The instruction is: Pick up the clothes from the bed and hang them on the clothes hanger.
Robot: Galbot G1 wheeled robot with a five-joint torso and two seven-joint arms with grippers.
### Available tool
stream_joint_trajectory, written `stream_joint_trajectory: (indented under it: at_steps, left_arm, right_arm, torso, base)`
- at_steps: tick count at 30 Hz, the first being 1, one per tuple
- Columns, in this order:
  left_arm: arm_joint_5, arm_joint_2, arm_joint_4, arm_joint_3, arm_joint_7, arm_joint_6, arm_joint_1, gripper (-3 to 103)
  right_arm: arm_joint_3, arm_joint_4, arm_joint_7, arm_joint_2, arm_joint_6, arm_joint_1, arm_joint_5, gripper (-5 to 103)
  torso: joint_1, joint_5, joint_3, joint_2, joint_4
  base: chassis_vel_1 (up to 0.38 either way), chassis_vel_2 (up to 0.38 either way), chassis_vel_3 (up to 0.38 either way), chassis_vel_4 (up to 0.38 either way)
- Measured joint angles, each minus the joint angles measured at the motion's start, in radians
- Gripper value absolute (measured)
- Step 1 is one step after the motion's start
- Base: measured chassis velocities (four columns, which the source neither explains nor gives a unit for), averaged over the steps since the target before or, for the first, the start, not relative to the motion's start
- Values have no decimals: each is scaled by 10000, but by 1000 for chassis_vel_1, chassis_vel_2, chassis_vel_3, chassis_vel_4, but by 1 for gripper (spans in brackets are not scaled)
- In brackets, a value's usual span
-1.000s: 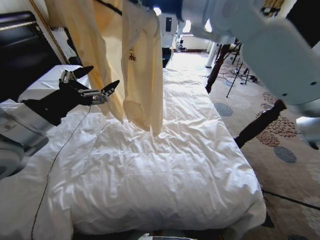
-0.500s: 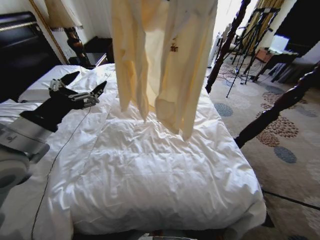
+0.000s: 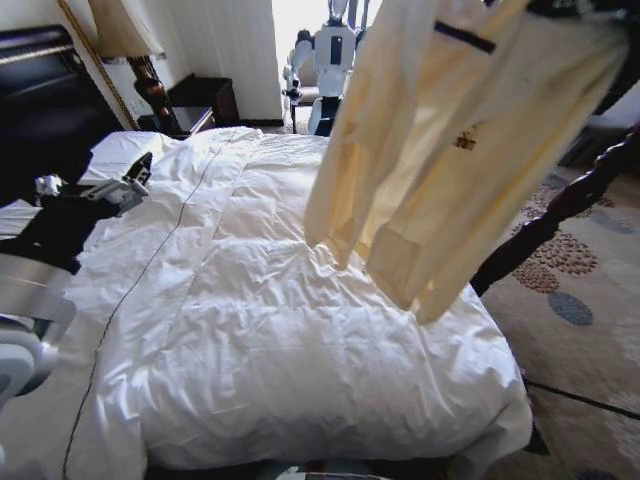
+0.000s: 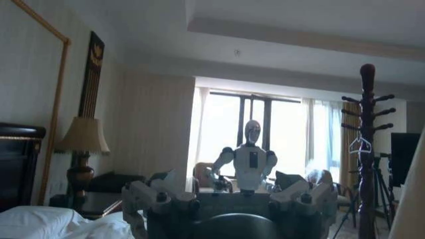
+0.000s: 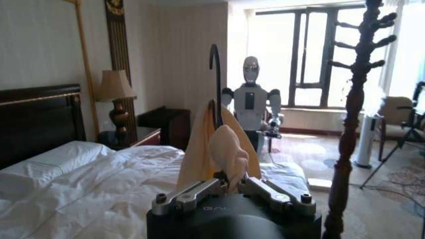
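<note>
- The pale yellow garment hangs in the air above the right side of the bed, clear of the white duvet, draped from a thin black hanger.
- In the right wrist view the right gripper is pinched closed on the bunched cloth and the hanger's stem; the curved hook rises straight above it.
- The left gripper hovers over the bed's left side near the pillow, well apart from the garment, fingers spread and empty.
</note>
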Motion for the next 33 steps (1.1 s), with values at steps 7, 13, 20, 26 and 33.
stream_joint_trajectory:
  at_steps: [7,13,20,26,33]
  left_arm:
    - [1,-165,-7,-134,83,0,184,100]
    - [-4,-309,-7,-234,181,-56,342,100]
    - [-39,-368,-7,-186,294,-88,298,100]
    - [-236,-364,-7,-60,305,-8,130,100]
    - [-270,-430,-3,-1,374,24,152,100]
  right_arm:
    - [101,-561,-1210,-1264,24,-208,-729,0]
    - [12,-1616,-2204,-1882,35,-560,-2534,0]
    - [54,-2372,-2600,-2917,38,-821,-2963,0]
    - [32,-3007,-2970,-3000,45,-843,-3087,0]
    - [13,-4329,-3187,-1753,56,-864,-3556,0]
  torso:
    - [-3,-12,-1,3,6]
    - [2,-3,1,2,10]
    - [1,-4,1,0,5]
    - [-2,-8,0,1,0]
    - [2,-10,3,-3,10]
  base:
    - [0,0,0,0]
    - [0,0,0,0]
    - [0,0,0,0]
    - [0,0,0,0]
    - [0,0,0,0]
